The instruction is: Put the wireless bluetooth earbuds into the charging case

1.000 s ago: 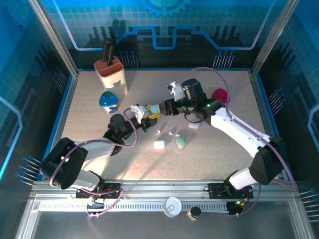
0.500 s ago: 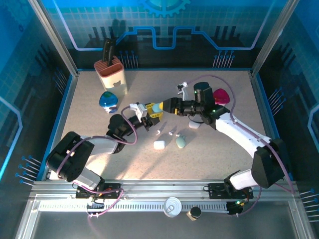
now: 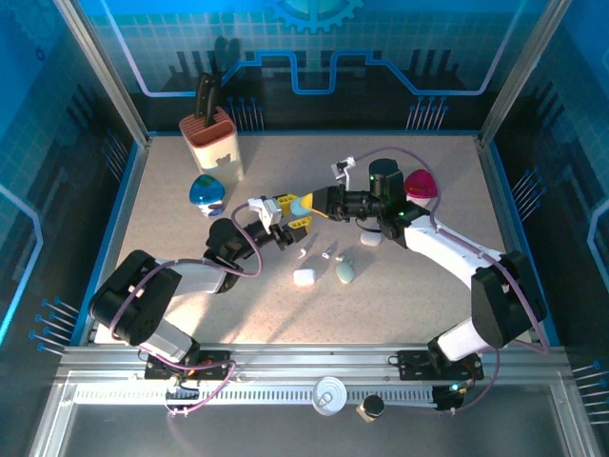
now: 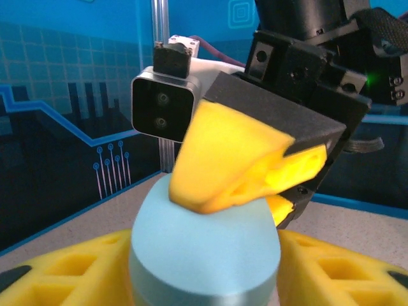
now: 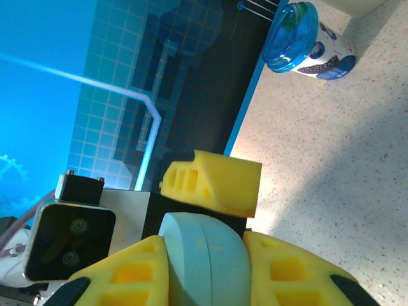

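The right gripper (image 5: 205, 264) pinched the pale blue case (image 4: 204, 252) between its 2 fingers; the left gripper (image 4: 204, 280) flanked it, grip unclear. The blue-lidded cup (image 5: 312, 38) bore unreadable print.

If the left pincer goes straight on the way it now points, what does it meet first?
The pale blue case, which sits between the fingers of the left pincer. Directly behind it, the right pincer faces the other way, apparently gripping the same case.
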You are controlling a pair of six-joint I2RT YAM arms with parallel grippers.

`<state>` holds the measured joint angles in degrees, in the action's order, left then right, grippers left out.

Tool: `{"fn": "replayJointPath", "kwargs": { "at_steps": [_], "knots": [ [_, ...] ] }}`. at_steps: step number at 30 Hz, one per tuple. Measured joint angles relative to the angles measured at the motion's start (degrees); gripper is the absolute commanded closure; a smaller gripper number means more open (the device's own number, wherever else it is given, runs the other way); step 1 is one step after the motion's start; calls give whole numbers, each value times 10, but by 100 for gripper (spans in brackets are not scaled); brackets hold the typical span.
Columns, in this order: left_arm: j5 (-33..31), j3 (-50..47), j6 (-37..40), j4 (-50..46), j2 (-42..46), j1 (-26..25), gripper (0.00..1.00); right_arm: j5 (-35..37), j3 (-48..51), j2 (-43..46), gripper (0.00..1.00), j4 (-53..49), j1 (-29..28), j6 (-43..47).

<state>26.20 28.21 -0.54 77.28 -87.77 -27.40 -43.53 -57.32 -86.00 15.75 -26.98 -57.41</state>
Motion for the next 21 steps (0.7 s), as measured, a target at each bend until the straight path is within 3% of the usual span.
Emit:
{"fn": "replayJointPath", "kwargs": {
  "at_steps": [4,7,13,21],
  "knots": [
    [-2,0,23,-83,26,0,11,47,11,0,83,-42,17,45],
    [-6,0,55,-149,61,0,2,101,22,-1,83,-81,37,85],
    [-9,-2,92,-254,103,0,1,195,25,-56,82,-127,54,148],
    [-11,-13,95,-302,103,0,1,236,-25,-183,80,-148,54,178]
  ]
}}
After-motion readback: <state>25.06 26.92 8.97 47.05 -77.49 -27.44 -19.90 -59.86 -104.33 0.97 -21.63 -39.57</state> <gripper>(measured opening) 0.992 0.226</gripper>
